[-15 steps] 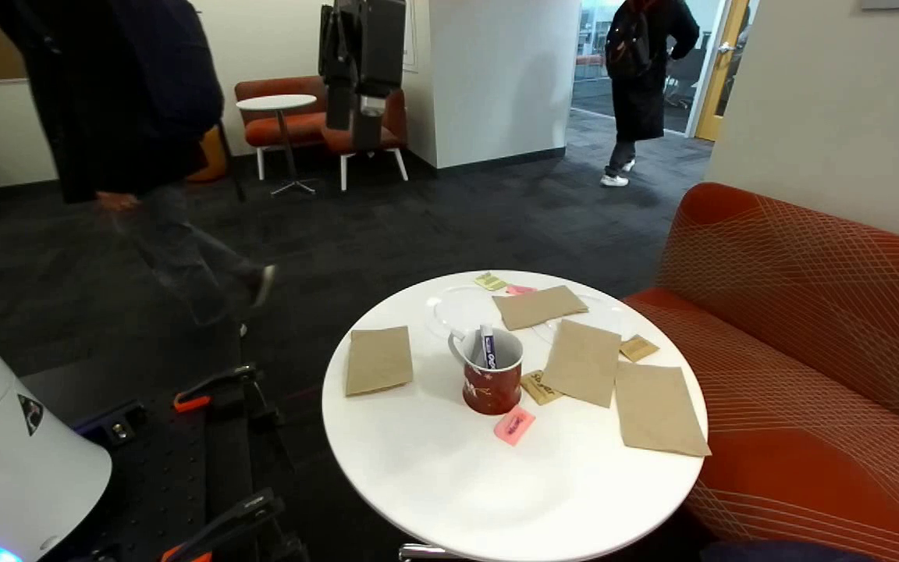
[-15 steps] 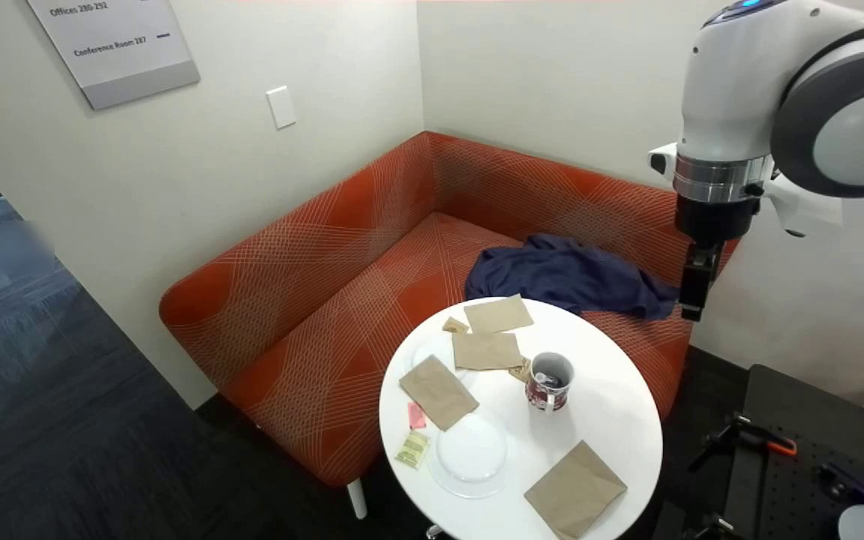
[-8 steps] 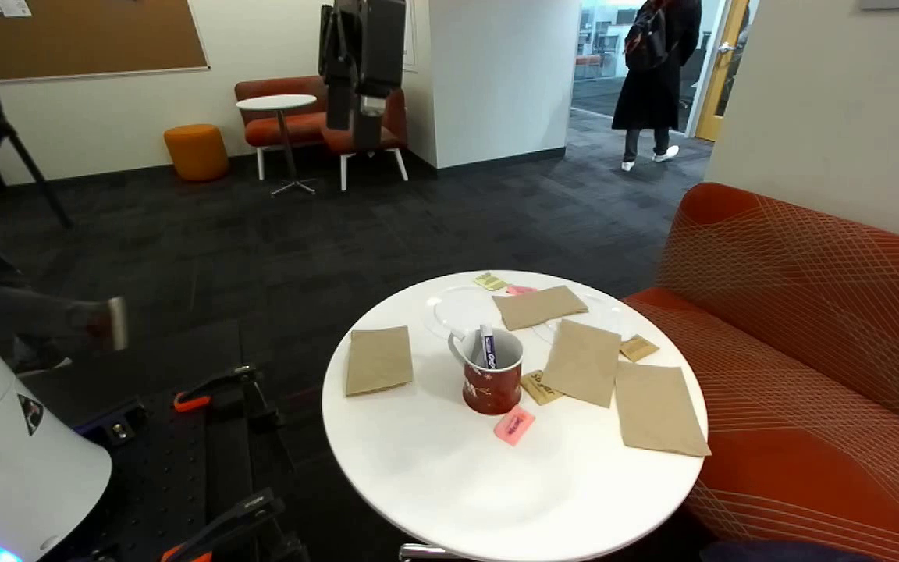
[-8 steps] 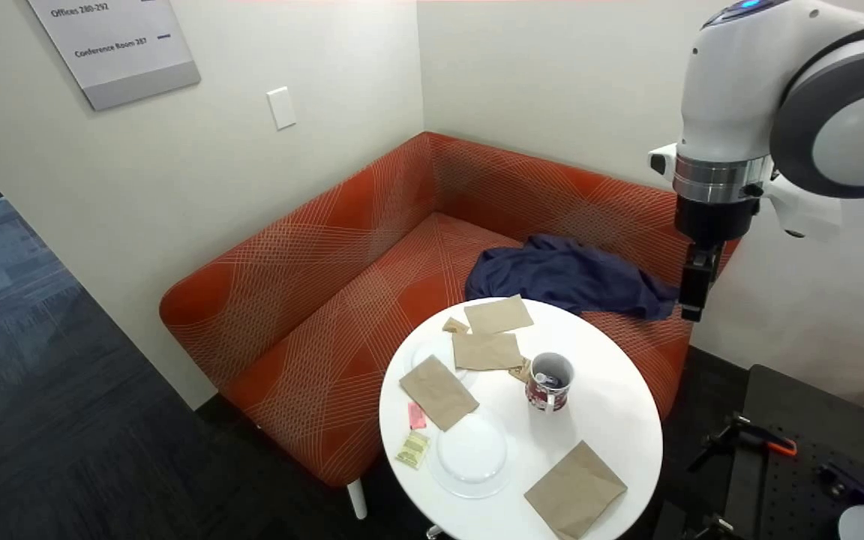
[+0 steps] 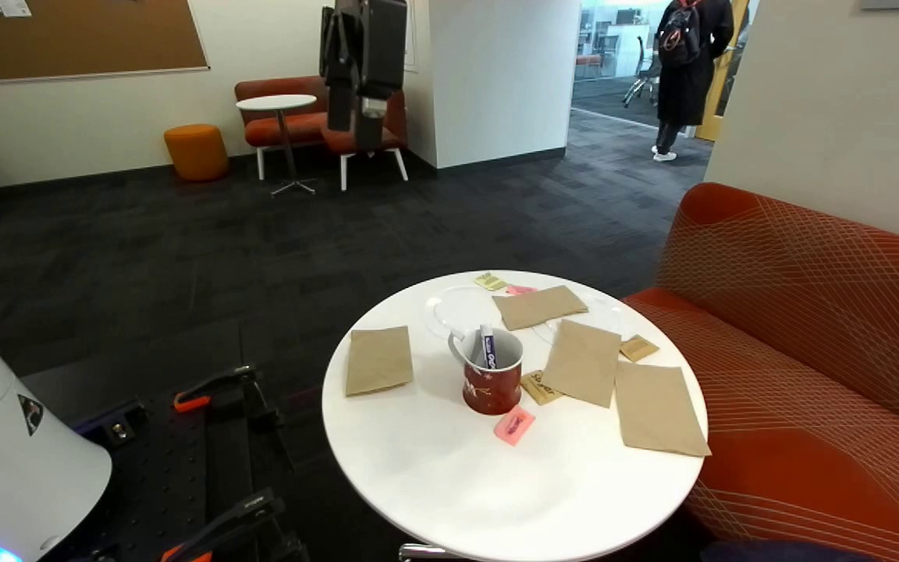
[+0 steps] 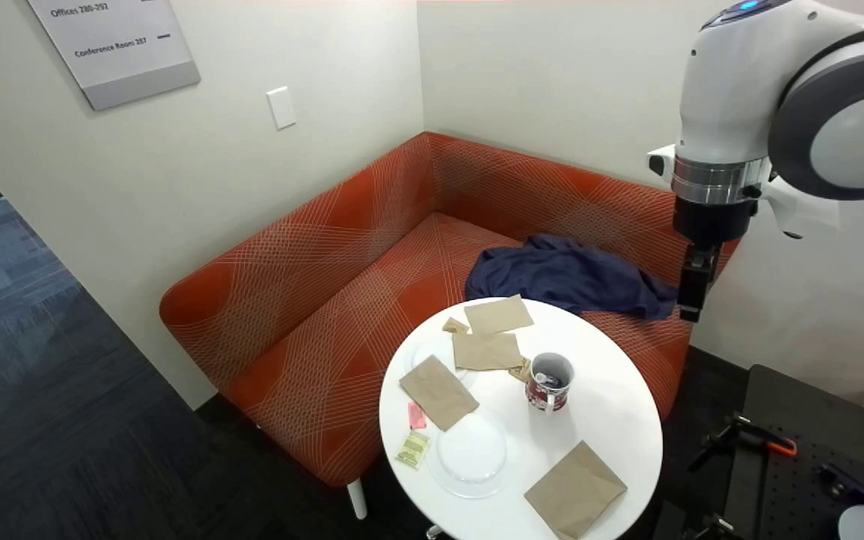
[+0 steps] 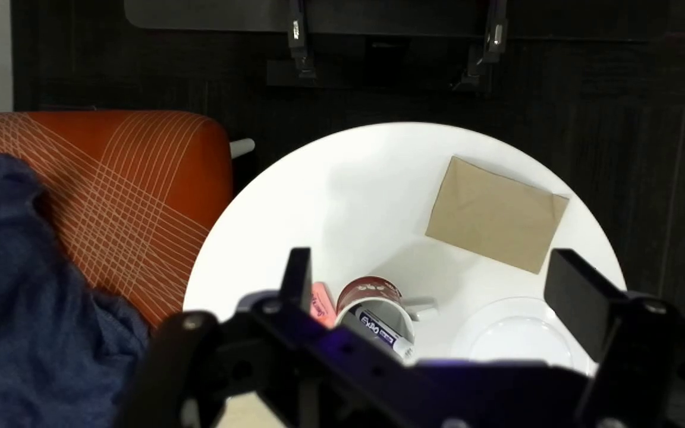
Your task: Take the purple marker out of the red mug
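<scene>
The red mug [image 5: 492,390] stands upright on the round white table, and it shows in both exterior views [image 6: 539,395]. The purple marker [image 5: 489,349] leans inside the mug with its white end at the rim. In the wrist view the marker [image 7: 378,327] lies across the opening of the mug [image 7: 368,288], partly hidden by the gripper body. My gripper [image 7: 434,285] is open and empty, with its fingers wide apart. In both exterior views the gripper [image 5: 356,125] hangs high, well above and apart from the mug; its fingers [image 6: 691,296] touch nothing.
The white table [image 5: 434,468] bears several tan napkins [image 5: 379,361], clear plastic plates [image 6: 472,450] and small sweetener packets, a pink one [image 5: 514,425] touching or close to the mug. A red couch [image 5: 793,375] with a dark blue cloth [image 6: 567,274] stands beside the table.
A person at the left has walked out of view, and a person at the back has moved right toward the door. My arm has barely shifted. The mug and marker have not moved.
</scene>
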You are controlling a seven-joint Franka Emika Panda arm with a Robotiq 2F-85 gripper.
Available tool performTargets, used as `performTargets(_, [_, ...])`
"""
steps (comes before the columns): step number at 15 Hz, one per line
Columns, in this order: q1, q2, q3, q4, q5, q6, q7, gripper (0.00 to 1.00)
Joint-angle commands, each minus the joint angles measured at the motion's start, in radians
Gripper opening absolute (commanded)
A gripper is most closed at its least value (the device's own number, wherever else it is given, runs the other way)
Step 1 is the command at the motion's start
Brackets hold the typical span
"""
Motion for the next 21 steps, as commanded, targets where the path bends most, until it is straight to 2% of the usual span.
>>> performTargets(1, [0.010, 0.039, -0.003, 0.002, -0.017, 0.063, -0.045, 1.00])
performTargets(6, [0.015, 0.148, -0.018, 0.039, -0.038, 0.150, -0.219, 1.00])
performTargets(12, [0.005, 0.235, -0.050, 0.032, -0.096, 0.289, -0.559, 1.00])
performTargets(17, [0.001, 0.253, -0.081, -0.031, -0.005, 0.505, -0.835, 1.00])
performTargets(19, [0.003, 0.268, -0.087, -0.043, 0.081, 0.523, -0.943, 1.00])
performTargets(20, [-0.004, 0.262, -0.073, -0.027, 0.032, 0.492, -0.865, 1.00])
performTargets(21, [-0.004, 0.268, -0.075, -0.033, 0.053, 0.497, -0.898, 1.00])
